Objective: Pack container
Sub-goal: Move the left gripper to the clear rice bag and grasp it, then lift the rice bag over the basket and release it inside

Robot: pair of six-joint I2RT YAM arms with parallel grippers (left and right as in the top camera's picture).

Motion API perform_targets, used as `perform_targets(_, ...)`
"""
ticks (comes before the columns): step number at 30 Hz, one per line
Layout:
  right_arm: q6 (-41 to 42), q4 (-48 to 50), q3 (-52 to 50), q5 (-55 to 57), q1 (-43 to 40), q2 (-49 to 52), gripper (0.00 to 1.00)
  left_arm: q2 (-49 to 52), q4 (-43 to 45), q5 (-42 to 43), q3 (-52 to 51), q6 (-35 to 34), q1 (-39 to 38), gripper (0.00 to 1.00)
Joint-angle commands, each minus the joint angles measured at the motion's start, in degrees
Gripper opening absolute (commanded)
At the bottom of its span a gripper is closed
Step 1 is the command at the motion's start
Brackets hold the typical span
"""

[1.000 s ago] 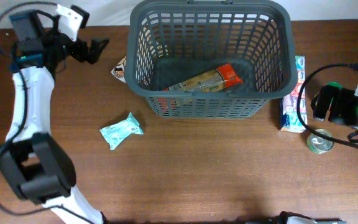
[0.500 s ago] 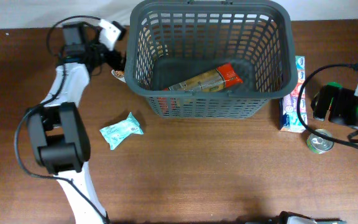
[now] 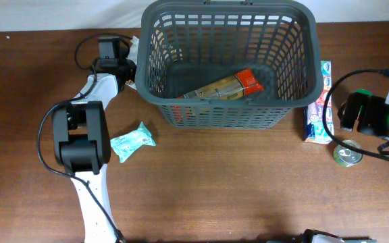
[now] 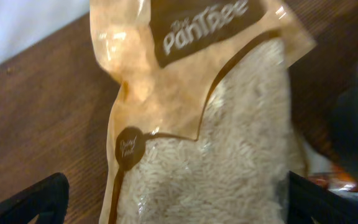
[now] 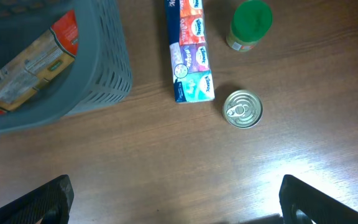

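The dark grey basket (image 3: pixel 228 111) stands at the back middle of the table and holds an orange-and-red packet (image 3: pixel 225 86). Its corner also shows in the right wrist view (image 5: pixel 98 68). My left gripper (image 3: pixel 127 66) is close against the basket's left wall. In the left wrist view it is open (image 4: pixel 179 202), with a clear-and-tan bag of rice (image 4: pixel 216 137) lying between its fingers. My right gripper (image 5: pixel 179 199) is open and empty over bare table, right of the basket.
A tissue pack (image 3: pixel 318 101) lies by the basket's right wall, with a tin can (image 3: pixel 348 153) next to it. A green-lidded jar (image 5: pixel 248 25) stands beyond them. A teal packet (image 3: pixel 132 141) lies left of the basket's front.
My left arm has swung from the far left corner to the basket's left wall and come down over the rice bag. The right arm has not moved.
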Motion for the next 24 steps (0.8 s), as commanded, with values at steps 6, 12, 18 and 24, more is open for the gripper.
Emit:
perform_targets(6, -0.6, 0.0, 0.1, -0.8, -0.2, 0.2, 0.99, 3.5, 0.8, -7.1, -0.3, -0.3, -1.5, 0.72)
perform_targets(12, -0.6, 0.0, 0.1, -0.8, -0.2, 0.2, 0.99, 3.9, 0.1, -9.6, -0.3, -0.3, -1.4, 0.25)
perform_targets(18, -0.6, 0.0, 0.1, -0.8, -0.2, 0.2, 0.99, 3.9, -1.2, -9.6, -0.3, -0.3, -0.9, 0.02)
perform_targets(24, -0.6, 0.0, 0.1, -0.8, -0.2, 0.2, 0.99, -0.9, -4.3, -9.6, -0.3, -1.6, 0.3, 0.01)
